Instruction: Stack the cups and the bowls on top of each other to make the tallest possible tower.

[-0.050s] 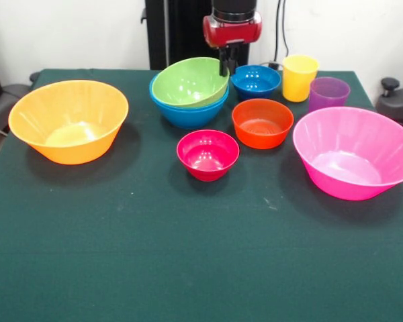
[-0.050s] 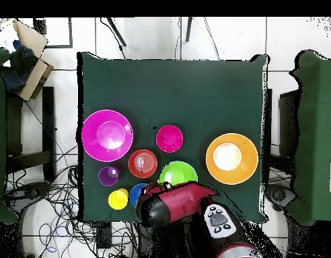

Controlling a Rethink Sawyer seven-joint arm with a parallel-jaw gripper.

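Stacking is only just begun: a green bowl (image 1: pixel 190 81) is seen nested in a light blue bowl (image 1: pixel 188 113) at the far middle of the counter (image 1: pixel 201 255), while the large orange bowl (image 1: pixel 68 119), pink bowl (image 1: pixel 354 151), crimson bowl (image 1: pixel 207 153), orange-red bowl (image 1: pixel 262 122), dark blue bowl (image 1: pixel 255 80), yellow cup (image 1: pixel 299 77) and purple cup (image 1: pixel 328 93) are all left standing apart. The gripper (image 1: pixel 227 67) is poised at the green bowl's rim, beside the dark blue bowl, its dark fingers hanging close together with the rim held between them. Once the green bowl is let go, one loose bowl will likely have to be gripped by its rim and carried onto the stack.
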